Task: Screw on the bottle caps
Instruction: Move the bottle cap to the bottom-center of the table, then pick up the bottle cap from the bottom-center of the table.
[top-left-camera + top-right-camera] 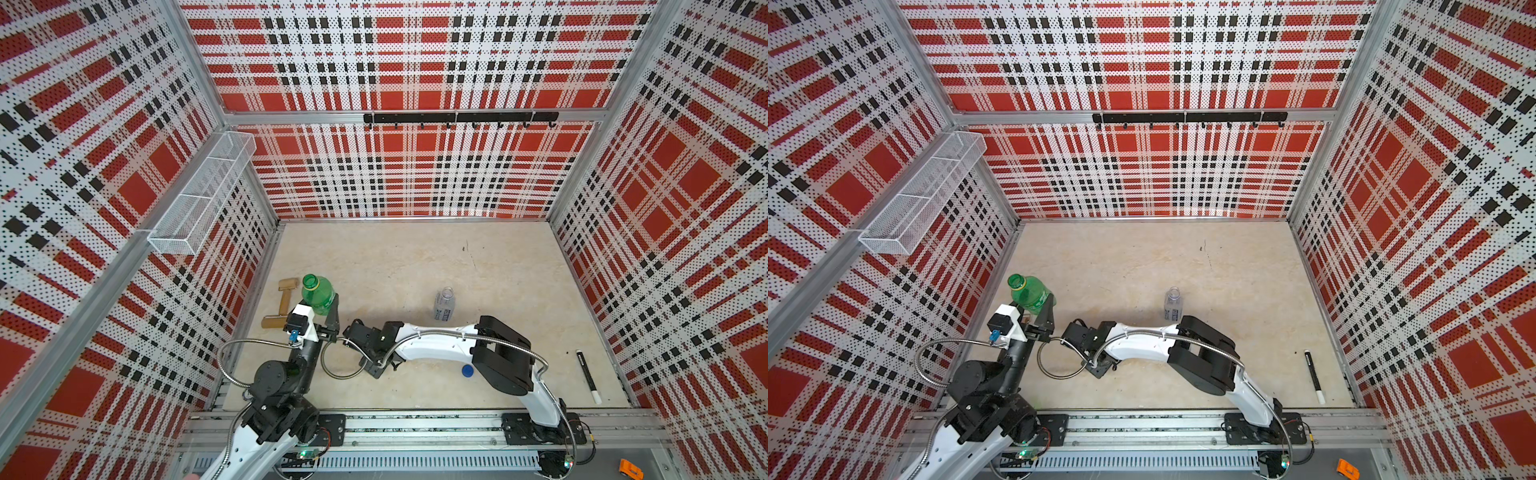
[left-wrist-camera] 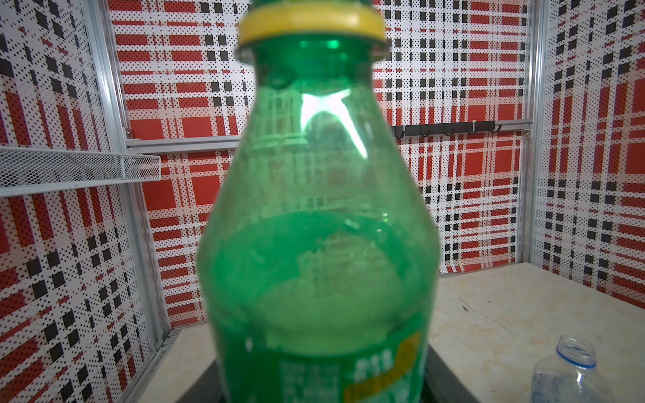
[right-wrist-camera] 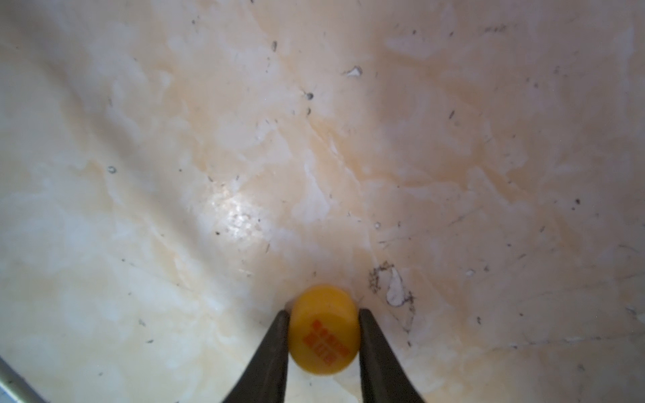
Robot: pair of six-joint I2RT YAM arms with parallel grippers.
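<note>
Two open-mouthed plastic bottles are upright: a translucent green bottle (image 1: 319, 294) at the left, clamped by the left gripper (image 1: 321, 311), and a clear bottle (image 1: 444, 305) mid-table. The right gripper (image 3: 324, 314) pinches the smooth round yellow cap (image 3: 324, 331), flat on the mottled beige table (image 1: 415, 257). One blue cap (image 1: 468, 370) shows partly behind the right arm (image 1: 436, 345); one marker (image 1: 588, 376) lies rightward.

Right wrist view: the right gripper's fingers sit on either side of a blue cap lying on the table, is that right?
Not quite. The right wrist view shows a yellow cap, not a blue one, between the fingers of the right gripper; it does lie on the table. The blue cap lies elsewhere on the table, in a top view.
</note>
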